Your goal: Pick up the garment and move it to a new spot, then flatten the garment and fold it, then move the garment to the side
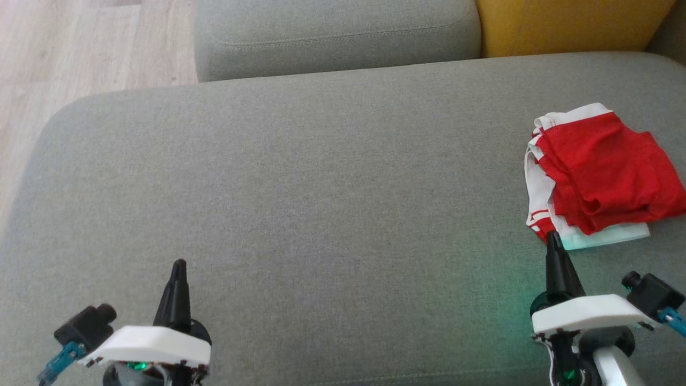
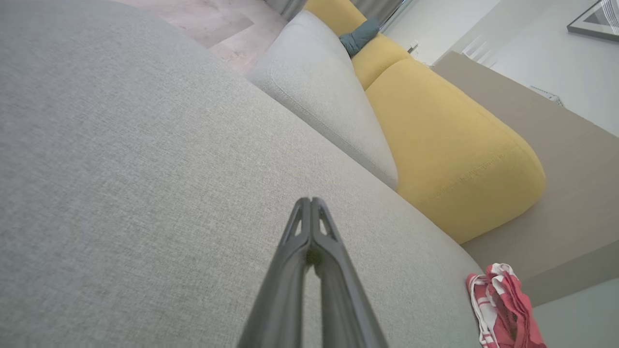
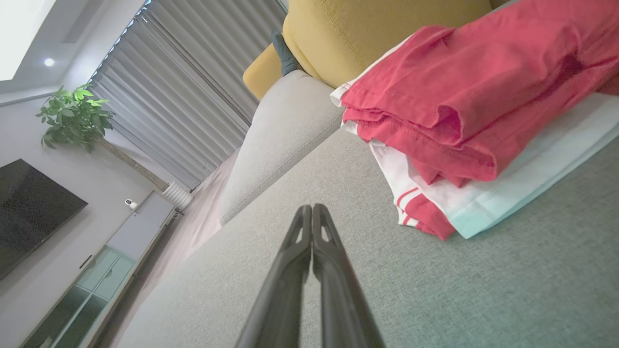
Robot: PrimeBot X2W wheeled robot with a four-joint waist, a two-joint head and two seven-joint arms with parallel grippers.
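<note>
- Garment [image 1: 600,171], red and white, lies folded in a stack on the right side of the grey seat cushion [image 1: 321,187].
- Right gripper [image 1: 552,238] has its fingers pressed together, empty, tips just beside the garment's near left corner.
- Left gripper [image 1: 178,265] sits near left, fingers closed tight on nothing, well apart from the garment.
- A yellow cushion [image 1: 563,24] sits beyond, far right.

A grey cushion [image 1: 337,37] and a yellow cushion [image 1: 563,24] are set along the far edge of a grey seat [image 1: 321,187] — wooden floor [image 1: 80,48] is seen far left.
</note>
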